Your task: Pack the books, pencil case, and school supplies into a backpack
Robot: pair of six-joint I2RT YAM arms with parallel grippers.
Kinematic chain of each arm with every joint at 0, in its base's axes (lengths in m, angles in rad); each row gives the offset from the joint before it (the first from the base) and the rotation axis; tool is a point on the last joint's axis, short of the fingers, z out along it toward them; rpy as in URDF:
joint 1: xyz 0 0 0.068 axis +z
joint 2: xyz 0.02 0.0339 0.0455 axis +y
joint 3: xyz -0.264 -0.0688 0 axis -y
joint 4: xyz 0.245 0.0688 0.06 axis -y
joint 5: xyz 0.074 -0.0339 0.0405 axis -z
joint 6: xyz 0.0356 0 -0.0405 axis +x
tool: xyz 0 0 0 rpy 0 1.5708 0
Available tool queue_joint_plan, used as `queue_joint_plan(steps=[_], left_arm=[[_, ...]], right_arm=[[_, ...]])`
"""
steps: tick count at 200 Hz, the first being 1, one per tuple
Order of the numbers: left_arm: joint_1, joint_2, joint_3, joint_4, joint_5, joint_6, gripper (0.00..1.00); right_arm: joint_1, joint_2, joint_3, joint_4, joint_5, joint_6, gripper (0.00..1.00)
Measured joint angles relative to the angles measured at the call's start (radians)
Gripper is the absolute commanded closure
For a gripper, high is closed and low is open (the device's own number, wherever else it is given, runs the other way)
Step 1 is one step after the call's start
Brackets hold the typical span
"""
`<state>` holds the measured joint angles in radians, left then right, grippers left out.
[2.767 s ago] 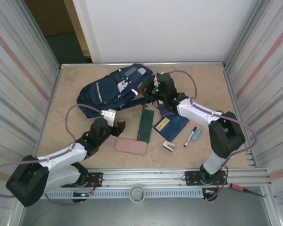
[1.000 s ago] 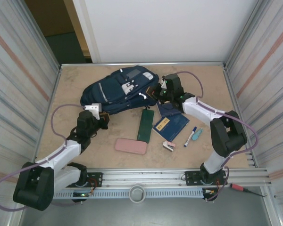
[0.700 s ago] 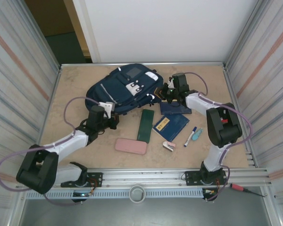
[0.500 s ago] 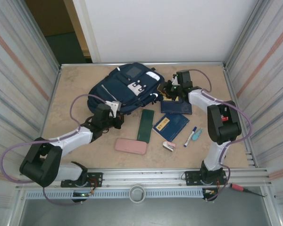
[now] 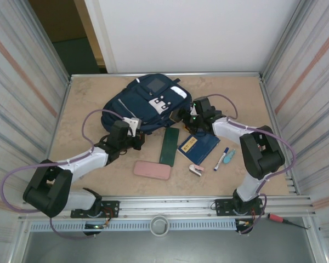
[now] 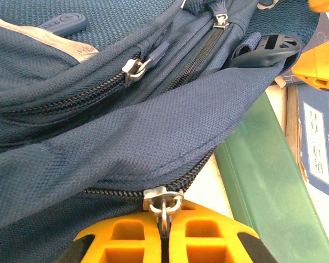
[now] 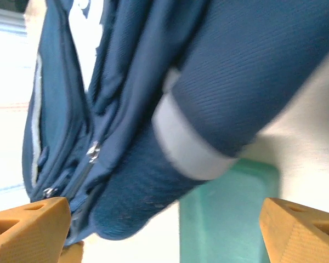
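- The backpack [image 5: 145, 101] lies at the far middle of the table. It is soft, limp fabric that will likely sag and slide when tugged.
- The left gripper [image 6: 164, 233] is clenched on a metal zipper pull [image 6: 162, 198] at the backpack's near edge, which looks the best handle for opening it.
- The right gripper [image 5: 185, 115] is released, jaws wide, just right of the backpack and grasping nothing. A fabric fold beside the zipper would give it a counter-hold.
- The books [image 5: 203, 143] lie right of the green box [image 5: 169, 146]. They look stiff, thin and flat, probably best pinched at an edge.
- The pencil case [image 5: 152, 170] lies near.
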<state>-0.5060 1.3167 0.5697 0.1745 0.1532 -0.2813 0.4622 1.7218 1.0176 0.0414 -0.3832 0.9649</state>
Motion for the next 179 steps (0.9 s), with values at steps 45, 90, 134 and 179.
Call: queue_joint_plan(steps=[45,90,134,179], left_arm=[[0.0,-0.029,-0.001,-0.039,-0.018,0.006,1.0],[0.06,-0.165,-0.021,-0.136,-0.106,-0.013,1.0],[0.111,-0.195,-0.029,-0.185,-0.114,-0.02,1.0],[0.064,-0.134,0.026,-0.186,-0.079,-0.031,1.0]], right_arm=[[-0.008,0.113,0.089,0.044,0.046,0.043,0.84],[-0.042,0.134,0.195,0.001,-0.014,0.014,0.97],[-0.063,0.242,0.364,-0.078,-0.078,-0.046,0.91],[-0.104,0.364,0.561,-0.196,-0.087,-0.139,0.38]])
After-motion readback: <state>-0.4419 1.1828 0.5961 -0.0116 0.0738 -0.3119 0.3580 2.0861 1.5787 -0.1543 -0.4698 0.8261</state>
